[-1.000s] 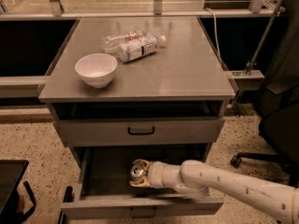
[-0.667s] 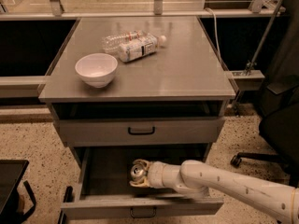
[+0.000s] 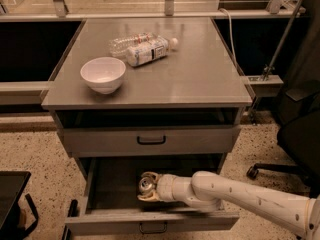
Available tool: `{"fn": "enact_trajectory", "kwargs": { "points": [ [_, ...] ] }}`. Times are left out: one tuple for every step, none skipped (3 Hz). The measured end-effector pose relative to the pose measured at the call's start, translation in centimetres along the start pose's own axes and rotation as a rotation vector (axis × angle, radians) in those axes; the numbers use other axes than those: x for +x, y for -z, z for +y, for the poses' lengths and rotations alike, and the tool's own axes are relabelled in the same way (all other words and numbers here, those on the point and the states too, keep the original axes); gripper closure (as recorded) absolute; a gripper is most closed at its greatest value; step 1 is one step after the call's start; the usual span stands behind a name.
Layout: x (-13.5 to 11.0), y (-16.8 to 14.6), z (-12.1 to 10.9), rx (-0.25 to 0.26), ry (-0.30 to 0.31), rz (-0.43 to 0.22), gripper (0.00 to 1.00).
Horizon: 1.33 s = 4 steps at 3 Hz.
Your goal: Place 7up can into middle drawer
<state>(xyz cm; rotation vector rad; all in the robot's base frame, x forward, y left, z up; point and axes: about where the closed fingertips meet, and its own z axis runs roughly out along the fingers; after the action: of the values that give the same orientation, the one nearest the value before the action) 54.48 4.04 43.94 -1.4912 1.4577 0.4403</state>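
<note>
The middle drawer (image 3: 110, 184) is pulled open below the upper handled drawer front (image 3: 150, 141); its own front with a black loop handle (image 3: 152, 228) is at the bottom. The 7up can (image 3: 146, 184), with its shiny silver top showing, sits low inside the drawer. My gripper (image 3: 146, 187) reaches in from the right on a white arm (image 3: 240, 196) and its fingers are closed around the can.
On the grey cabinet top (image 3: 190, 79) stand a white bowl (image 3: 103, 74) at the left and two clear plastic bottles (image 3: 142, 47) lying at the back. A black office chair (image 3: 295, 134) is at the right. A dark object (image 3: 10, 204) sits on the floor at lower left.
</note>
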Motion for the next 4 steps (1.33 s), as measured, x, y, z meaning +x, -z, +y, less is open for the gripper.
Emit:
{"fn": "enact_trajectory", "kwargs": {
  "points": [
    [0.0,0.0,0.0,0.0,0.0,0.0,0.82],
    [-0.01,-0.01,0.0,0.0,0.0,0.0,0.58],
    [-0.01,-0.01,0.0,0.0,0.0,0.0,0.35],
    [-0.01,-0.01,0.01,0.0,0.0,0.0,0.12]
  ]
}}
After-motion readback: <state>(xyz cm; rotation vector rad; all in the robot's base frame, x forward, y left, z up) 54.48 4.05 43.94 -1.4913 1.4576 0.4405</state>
